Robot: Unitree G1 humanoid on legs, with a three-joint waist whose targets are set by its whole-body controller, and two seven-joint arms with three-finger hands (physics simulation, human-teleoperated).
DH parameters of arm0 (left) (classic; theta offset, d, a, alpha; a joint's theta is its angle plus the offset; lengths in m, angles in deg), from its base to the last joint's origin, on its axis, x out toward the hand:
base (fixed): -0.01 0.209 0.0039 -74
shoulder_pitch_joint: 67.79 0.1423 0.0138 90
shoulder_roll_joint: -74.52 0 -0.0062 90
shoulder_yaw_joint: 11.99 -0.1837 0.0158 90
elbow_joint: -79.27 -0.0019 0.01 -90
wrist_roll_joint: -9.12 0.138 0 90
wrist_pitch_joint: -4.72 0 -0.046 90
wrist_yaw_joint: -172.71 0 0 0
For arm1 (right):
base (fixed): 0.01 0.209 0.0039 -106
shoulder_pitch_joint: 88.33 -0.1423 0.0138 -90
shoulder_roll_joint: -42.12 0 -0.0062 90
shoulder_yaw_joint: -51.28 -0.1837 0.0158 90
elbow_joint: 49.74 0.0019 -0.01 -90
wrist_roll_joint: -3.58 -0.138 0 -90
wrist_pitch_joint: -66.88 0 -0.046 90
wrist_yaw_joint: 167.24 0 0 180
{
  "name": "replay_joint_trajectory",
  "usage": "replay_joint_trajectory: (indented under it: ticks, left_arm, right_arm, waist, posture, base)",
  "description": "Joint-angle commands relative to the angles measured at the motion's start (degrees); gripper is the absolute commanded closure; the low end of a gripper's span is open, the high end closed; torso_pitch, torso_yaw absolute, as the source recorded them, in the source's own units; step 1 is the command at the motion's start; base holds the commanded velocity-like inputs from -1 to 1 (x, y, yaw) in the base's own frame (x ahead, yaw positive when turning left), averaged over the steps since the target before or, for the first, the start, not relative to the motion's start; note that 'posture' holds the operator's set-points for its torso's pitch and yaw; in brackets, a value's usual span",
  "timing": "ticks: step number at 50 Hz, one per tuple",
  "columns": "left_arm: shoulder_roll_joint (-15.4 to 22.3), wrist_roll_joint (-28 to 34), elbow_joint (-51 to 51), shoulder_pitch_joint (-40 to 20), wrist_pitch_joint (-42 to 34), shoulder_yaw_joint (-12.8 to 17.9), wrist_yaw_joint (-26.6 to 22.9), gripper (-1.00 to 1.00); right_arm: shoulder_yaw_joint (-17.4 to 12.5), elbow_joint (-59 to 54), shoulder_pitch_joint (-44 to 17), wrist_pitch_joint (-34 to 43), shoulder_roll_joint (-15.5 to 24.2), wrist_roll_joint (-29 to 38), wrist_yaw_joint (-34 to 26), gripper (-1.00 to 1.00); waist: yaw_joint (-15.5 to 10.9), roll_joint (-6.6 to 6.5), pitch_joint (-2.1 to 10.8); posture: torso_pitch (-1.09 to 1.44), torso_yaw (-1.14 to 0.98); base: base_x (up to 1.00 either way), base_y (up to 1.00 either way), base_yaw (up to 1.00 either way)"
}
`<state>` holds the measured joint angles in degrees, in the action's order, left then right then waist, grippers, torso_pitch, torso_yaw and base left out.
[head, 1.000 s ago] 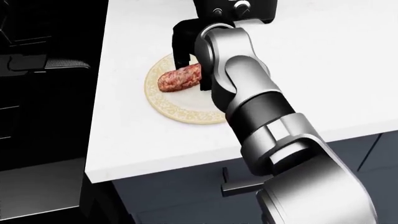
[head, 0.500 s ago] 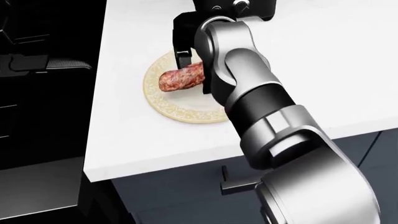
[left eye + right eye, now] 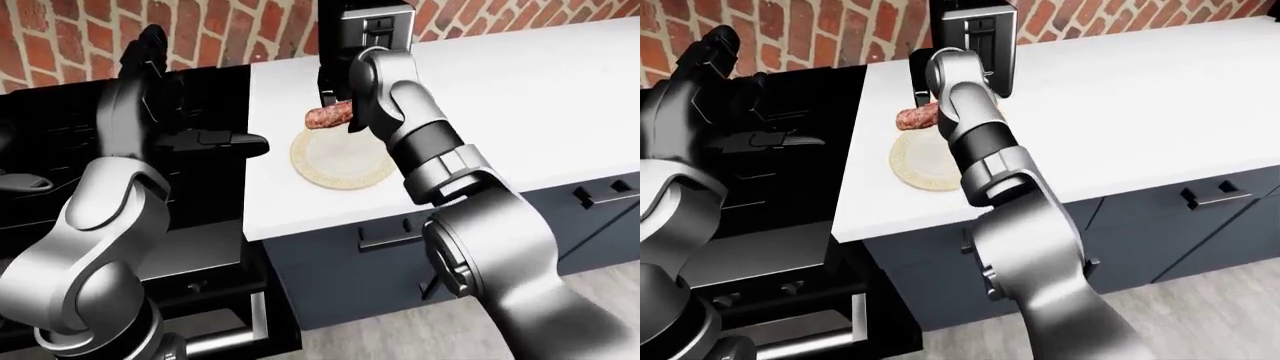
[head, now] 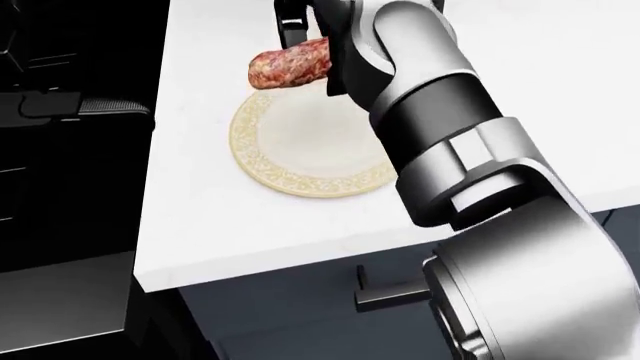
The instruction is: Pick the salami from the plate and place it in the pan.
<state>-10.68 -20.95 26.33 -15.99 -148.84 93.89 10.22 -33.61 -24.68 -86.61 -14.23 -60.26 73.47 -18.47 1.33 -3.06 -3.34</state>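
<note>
The reddish salami (image 4: 288, 67) hangs clear above the cream plate (image 4: 300, 146), which lies bare on the white counter (image 4: 220, 217). My right hand (image 4: 310, 52) is shut on the salami's right end, with black fingers on both sides of it. In the left-eye view the salami (image 3: 328, 115) floats just above the plate's (image 3: 340, 161) top edge. My left hand (image 3: 150, 64) is raised over the black stove with its fingers spread and nothing in it. A dark finger of that hand reaches toward the counter. The pan is lost in the black.
A black appliance (image 3: 365, 26) stands on the counter just beyond the plate, against the brick wall (image 3: 60, 37). The black stove (image 3: 60, 150) borders the counter's left edge. Dark cabinet drawers with handles (image 3: 390, 236) sit under the counter.
My right hand has risen with the salami, lifting it off the plate. The plate now lies bare.
</note>
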Motion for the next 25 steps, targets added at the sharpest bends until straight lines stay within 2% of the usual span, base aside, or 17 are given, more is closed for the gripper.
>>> replay_joint_trajectory:
  ticks: [1,10,16,25]
  left_arm:
    - [0.58,0.20,1.47,-1.52,1.41,0.64,0.06,-1.00]
    - [0.64,0.17,1.46,-1.68,1.16,0.92,-0.06,-1.00]
    - [0.67,0.40,1.13,-1.45,1.73,0.77,-0.24,-1.00]
    - [0.47,0.61,1.42,-1.65,1.36,0.56,-0.23,-1.00]
  right_arm:
    - [-0.26,2.57,-2.46,-0.15,0.65,0.15,0.78,1.00]
    - [-0.31,2.35,-1.75,0.28,0.45,-0.09,1.12,1.00]
    - [-1.68,3.82,-3.38,2.02,0.33,-2.99,-1.93,1.00]
    - [-1.00,8.20,-4.65,3.77,1.26,-3.34,-7.40,1.00]
  waist:
    - [0.02,-0.19,1.81]
    - [0.04,-0.13,1.90]
    - [0.03,-0.21,1.82]
    - [0.13,-0.12,1.59]
  posture:
    - [0.00,0.00]
    - [0.00,0.00]
    - [0.00,0.00]
    - [0.00,0.00]
  base:
    - [0.00,0.00,0.00]
    - [0.00,0.00,0.00]
    - [0.00,0.00,0.00]
    - [0.00,0.00,0.00]
